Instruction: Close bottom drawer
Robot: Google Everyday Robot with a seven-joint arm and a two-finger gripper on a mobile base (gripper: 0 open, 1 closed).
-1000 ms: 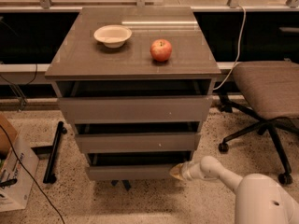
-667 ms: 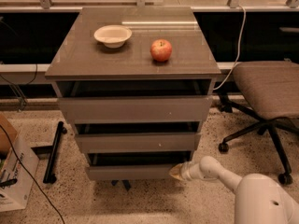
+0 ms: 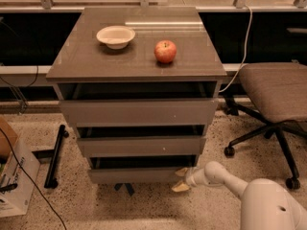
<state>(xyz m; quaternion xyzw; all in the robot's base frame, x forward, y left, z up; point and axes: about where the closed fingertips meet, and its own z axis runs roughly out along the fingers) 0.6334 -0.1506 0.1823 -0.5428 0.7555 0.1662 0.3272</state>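
The bottom drawer (image 3: 136, 175) is the lowest, narrowest one of the grey-brown cabinet (image 3: 139, 61). Its flat front stands out only a little, with a dark gap above it. My gripper (image 3: 181, 179) is at the right end of that front, low near the floor. Its two pale fingers are spread, the upper one against the drawer's right corner, the lower one just below it. My white arm reaches in from the lower right.
A white bowl (image 3: 115, 36) and a red apple (image 3: 165, 51) sit on the cabinet top. An office chair (image 3: 273, 95) stands at the right. A cardboard box (image 3: 14, 176) and a black bar (image 3: 55, 155) lie on the floor at the left.
The gripper stays at the right end of the bottom drawer's front. No clear movement of drawer or arm shows.
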